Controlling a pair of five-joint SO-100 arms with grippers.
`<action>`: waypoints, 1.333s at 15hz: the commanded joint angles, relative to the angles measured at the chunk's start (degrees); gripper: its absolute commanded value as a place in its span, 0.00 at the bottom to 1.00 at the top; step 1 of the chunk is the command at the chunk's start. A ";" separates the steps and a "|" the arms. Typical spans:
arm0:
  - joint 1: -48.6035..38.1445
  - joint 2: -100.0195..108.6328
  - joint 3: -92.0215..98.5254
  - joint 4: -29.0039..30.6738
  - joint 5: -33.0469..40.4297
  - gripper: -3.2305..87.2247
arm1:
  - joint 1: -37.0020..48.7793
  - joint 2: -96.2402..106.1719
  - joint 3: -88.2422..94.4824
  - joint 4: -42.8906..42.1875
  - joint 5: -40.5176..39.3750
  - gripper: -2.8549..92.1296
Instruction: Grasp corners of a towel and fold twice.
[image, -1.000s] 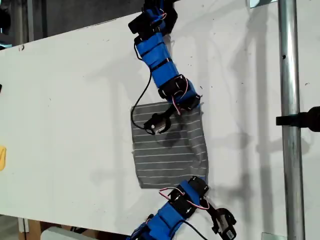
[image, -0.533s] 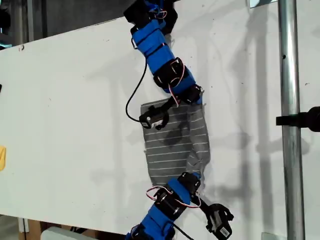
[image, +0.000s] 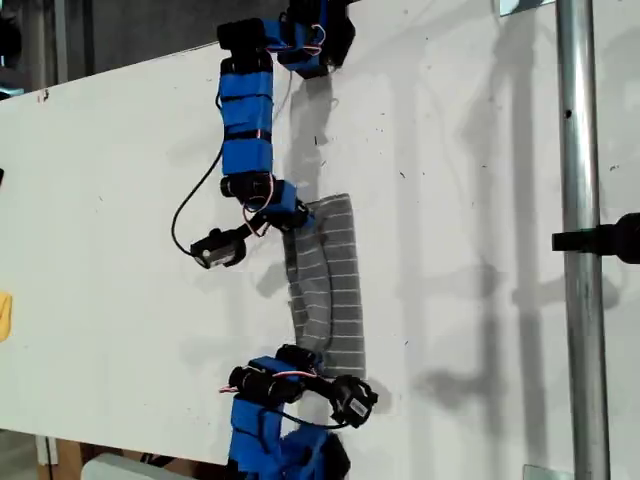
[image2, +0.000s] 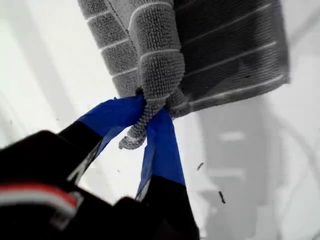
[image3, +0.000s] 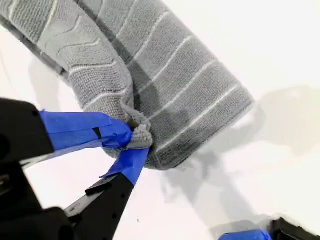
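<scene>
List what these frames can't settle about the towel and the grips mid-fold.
- Which arm is first: both wrist views show a similar pinch on the towel, so the exterior view can't match them.
- Exterior view: both pinched corners hidden behind the arms' black grippers.
- My first gripper: the table beyond is blurred.
- My second gripper: the layers under the fold are hidden by the towel itself.

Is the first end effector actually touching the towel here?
Touching: the first wrist view shows my first end effector pinching a towel corner between its blue-taped tips.
</scene>
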 joint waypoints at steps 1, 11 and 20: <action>-8.70 8.88 1.93 -1.14 8.00 0.00 | 7.21 6.24 -3.52 -1.23 -7.12 0.03; -5.98 19.34 22.59 -15.12 2.29 0.00 | 0.09 6.86 5.98 -1.93 -4.22 0.03; 9.49 22.76 34.28 -29.00 -16.35 0.00 | -4.04 -1.58 8.26 -5.80 2.11 0.03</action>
